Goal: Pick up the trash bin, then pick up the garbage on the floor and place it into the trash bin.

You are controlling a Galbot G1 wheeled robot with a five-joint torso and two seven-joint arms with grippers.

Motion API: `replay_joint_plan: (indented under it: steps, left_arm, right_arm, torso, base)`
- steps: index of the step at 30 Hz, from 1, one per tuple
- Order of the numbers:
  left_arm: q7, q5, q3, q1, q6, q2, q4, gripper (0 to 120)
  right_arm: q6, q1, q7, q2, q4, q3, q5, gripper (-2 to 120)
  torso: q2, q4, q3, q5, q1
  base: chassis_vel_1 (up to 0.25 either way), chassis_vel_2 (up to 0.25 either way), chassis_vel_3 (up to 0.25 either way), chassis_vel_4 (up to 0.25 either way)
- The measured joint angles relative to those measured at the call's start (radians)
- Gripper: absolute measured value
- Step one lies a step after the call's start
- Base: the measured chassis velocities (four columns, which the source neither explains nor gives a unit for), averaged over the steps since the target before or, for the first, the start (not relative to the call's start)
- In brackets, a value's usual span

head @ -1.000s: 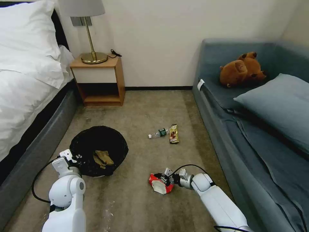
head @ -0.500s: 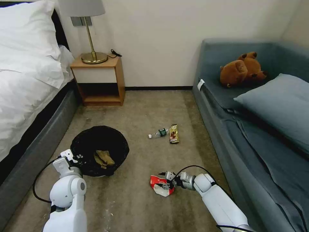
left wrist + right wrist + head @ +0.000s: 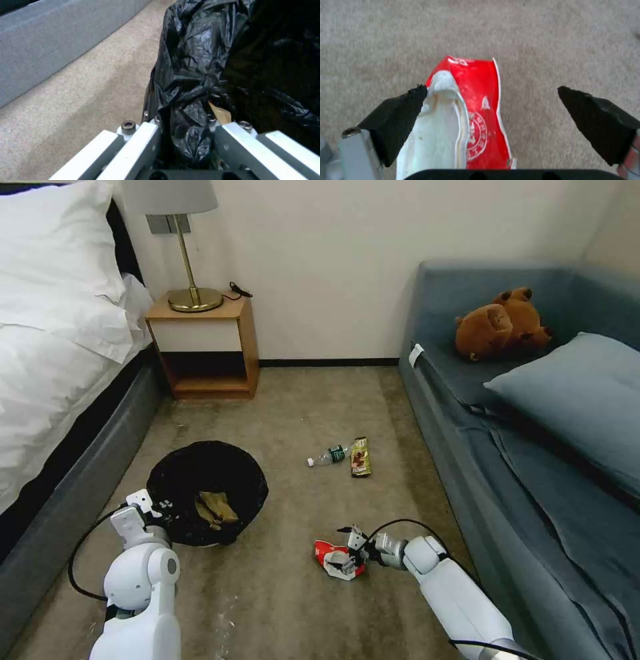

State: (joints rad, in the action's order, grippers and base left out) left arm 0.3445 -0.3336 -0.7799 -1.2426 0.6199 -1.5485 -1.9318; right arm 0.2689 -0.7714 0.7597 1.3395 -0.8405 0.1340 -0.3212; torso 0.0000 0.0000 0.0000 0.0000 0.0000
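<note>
right jaws (image 3: 491, 97) spread, red-and-white wrapper (image 3: 466, 120) between them; left jaws pinch trash bin (image 3: 207, 490).

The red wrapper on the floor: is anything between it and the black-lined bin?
Nothing visible: bare carpet lies between the red wrapper, under the open right pincer, and the bin held by the left pincer.

Head cam: high, looking forward and down over the carpet (image 3: 300, 400), bed left, sofa right, wall ahead. Left wrist cam: looks out along its claw (image 3: 186, 130), very close on the trash bin (image 3: 200, 62). Right wrist cam: looks down past its claw (image 3: 491, 100), near the red-and-white wrapper (image 3: 476, 112). Head view shares both: trash bin (image 3: 207, 490), wrapper (image 3: 337, 563).
</note>
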Motion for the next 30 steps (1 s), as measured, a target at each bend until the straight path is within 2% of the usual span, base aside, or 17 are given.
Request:
replay_joint_plan:
  steps: [13, 16, 17, 19, 20, 22, 23, 25, 26, 29, 30]
  left_arm:
    - [0.0, -0.003, -0.002, 0.001, -0.001, 0.002, -0.001, 3]
    - [0.0, -0.004, -0.002, 0.0, -0.001, 0.003, -0.002, 3]
    - [0.0, -0.004, -0.002, 0.0, -0.001, 0.003, -0.002, 3]
    - [0.0, -0.004, -0.003, 0.0, -0.001, 0.005, -0.002, 3]
    - [0.0, -0.004, -0.003, 0.0, -0.001, 0.005, -0.002, 3]
    - [0.0, -0.004, -0.003, 0.0, -0.001, 0.005, -0.002, 3]
    - [0.0, -0.004, -0.003, 0.0, -0.001, 0.005, -0.002, 3]
    - [0.0, -0.004, -0.002, 0.001, -0.001, 0.005, -0.002, 3]
    - [0.0, -0.004, -0.002, 0.001, -0.001, 0.005, -0.002, 3]
    - [0.0, -0.005, -0.002, 0.004, -0.001, 0.006, -0.002, 3]
    - [0.0, -0.005, -0.002, 0.004, -0.001, 0.006, -0.002, 3]
  right_arm:
    - [0.015, -0.016, 0.008, 0.008, 0.041, 0.02, -0.007, 100]
    - [0.023, -0.016, 0.018, 0.009, 0.044, 0.022, -0.002, 88]
    - [0.023, -0.016, 0.018, 0.009, 0.044, 0.022, -0.002, 88]
    - [0.024, -0.012, 0.016, 0.009, 0.048, 0.022, 0.001, 76]
    - [0.024, -0.012, 0.016, 0.009, 0.048, 0.022, 0.001, 76]
    - [0.024, -0.009, 0.011, 0.01, 0.051, 0.023, 0.004, 65]
    - [0.024, -0.009, 0.011, 0.01, 0.051, 0.023, 0.004, 65]
    - [0.024, -0.007, 0.009, 0.01, 0.052, 0.023, 0.005, 56]
    - [0.024, -0.007, 0.009, 0.01, 0.052, 0.023, 0.005, 56]
    - [0.029, -0.006, 0.008, 0.01, 0.054, 0.026, 0.008, 39]
    - [0.029, -0.006, 0.008, 0.01, 0.054, 0.026, 0.008, 39]
  torso:
    - [0.0, -0.0001, 0.0, 0.0, 0.0]
    - [0.0, -0.0001, 0.0, 0.0, 0.0]
    - [0.0, -0.0001, 0.0, 0.0, 0.0]
    - [0.0, 0.0, 0.0, 0.0, 0.0]
    - [0.0, 0.0, 0.0, 0.0, 0.0]
    - [0.0, -0.0001, 0.0, 0.0, 0.0]
    - [0.0, -0.0001, 0.0, 0.0, 0.0]
    - [0.0, 0.0, 0.0, 0.0, 0.0]
    - [0.0, 0.0, 0.0, 0.0, 0.0]
    - [0.0, -0.0001, 0.0, 0.0, 0.0]
    - [0.0, -0.0001, 0.0, 0.0, 0.0]
  base:
    - [0.0, 0.0, 0.0, 0.0]
    - [0.0, 0.0, 0.0, 0.0]
    - [0.0, 0.0, 0.0, 0.0]
    - [0.0, 0.0, 0.0, 0.0]
    - [0.0, 0.0, 0.0, 0.0]
    - [0.0, 0.0, 0.0, 0.0]
    - [0.0, 0.0, 0.0, 0.0]
    - [0.0, 0.0, 0.0, 0.0]
    - [0.0, 0.0, 0.0, 0.0]
    - [0.0, 0.0, 0.0, 0.0]
    - [0.0, 0.0, 0.0, 0.0]
